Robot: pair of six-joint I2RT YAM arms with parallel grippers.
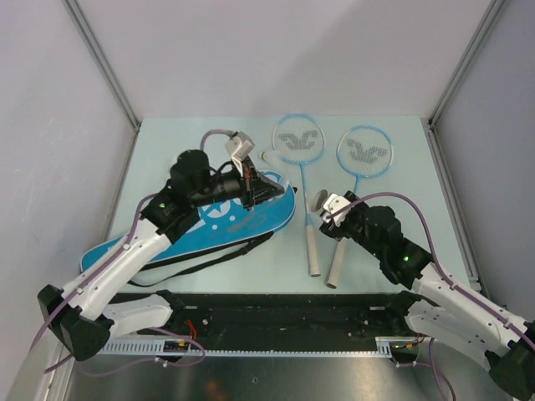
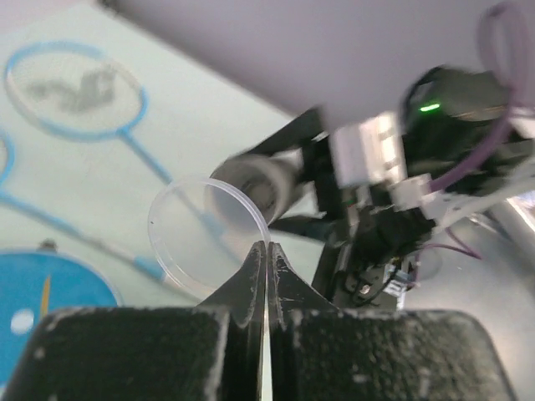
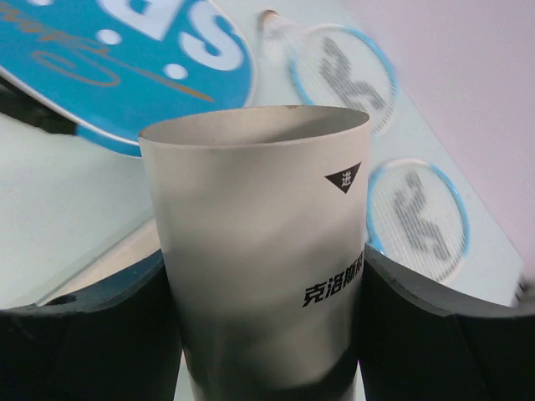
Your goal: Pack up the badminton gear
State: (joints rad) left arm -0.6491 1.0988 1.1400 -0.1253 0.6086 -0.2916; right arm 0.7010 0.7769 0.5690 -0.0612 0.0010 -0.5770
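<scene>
- The left fingers [image 2: 247,282] are pressed together, pinching the near rim of a clear round lid [image 2: 201,242], which stands tilted off the table [image 2: 209,117].
- Just behind the lid is the open end of a white tube [image 2: 255,180], blurred, pointing toward the camera.
- The right arm [image 2: 443,109] rises behind the tube, dark, with a green light and a purple cable.
- One blue-framed racket [image 2: 75,83] lies flat at upper left; the second racket [image 2: 149,266] shows only part of its head and shaft at the left edge.
- A blue bag [image 2: 50,292] fills the lower-left corner.
</scene>
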